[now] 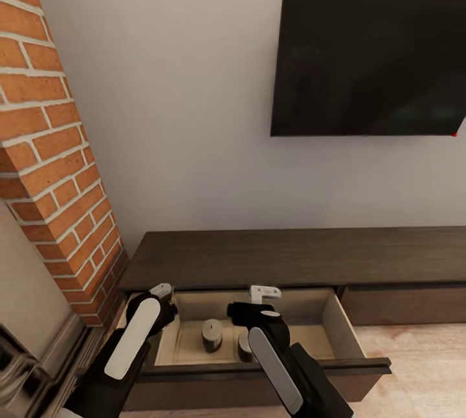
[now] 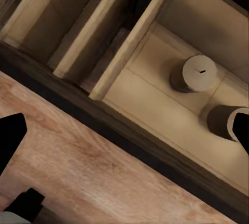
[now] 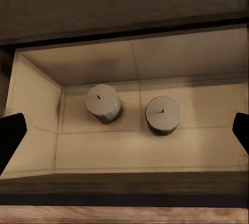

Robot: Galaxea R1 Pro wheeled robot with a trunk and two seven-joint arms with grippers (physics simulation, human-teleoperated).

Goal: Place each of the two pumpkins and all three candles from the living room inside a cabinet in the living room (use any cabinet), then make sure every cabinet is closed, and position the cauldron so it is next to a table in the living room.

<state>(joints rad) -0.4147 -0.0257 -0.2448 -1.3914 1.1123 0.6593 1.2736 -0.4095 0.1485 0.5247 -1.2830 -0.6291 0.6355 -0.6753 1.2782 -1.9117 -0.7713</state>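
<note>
the right gripper [image 1: 265,290] is hanging over the open drawer [image 1: 336,324] of the cabinet [image 1: 291,256], its jaws spread wide and holding nothing; in the right wrist view the two dark fingertips [image 3: 10,138] are sitting at opposite edges of the picture. between and below them two candles [image 3: 104,103] are standing upright on the pale drawer floor, close beside each other but apart, nearer the drawer's back wall than its front edge. neither is touching the jaws.

the left gripper [image 1: 162,290] is hovering over the left end of the same drawer, near its corner. its jaws are also spread and empty, with dark fingertips [image 2: 10,138] at the picture's sides in the left wrist view. that view is looking down across the drawer's dark front edge and the wooden floor [image 2: 78,167]; the two candles are lying off toward one finger, and the nearer one is partly covered by it.

in the head view the right forearm is hiding much of one candle, so only its edge is showing. the drawer's front is partly cut off by both arms. above the cabinet a dark screen [image 1: 369,62] is hanging on the wall, cropped at the right, and a brick column [image 1: 52,159] is standing at the left.
</note>
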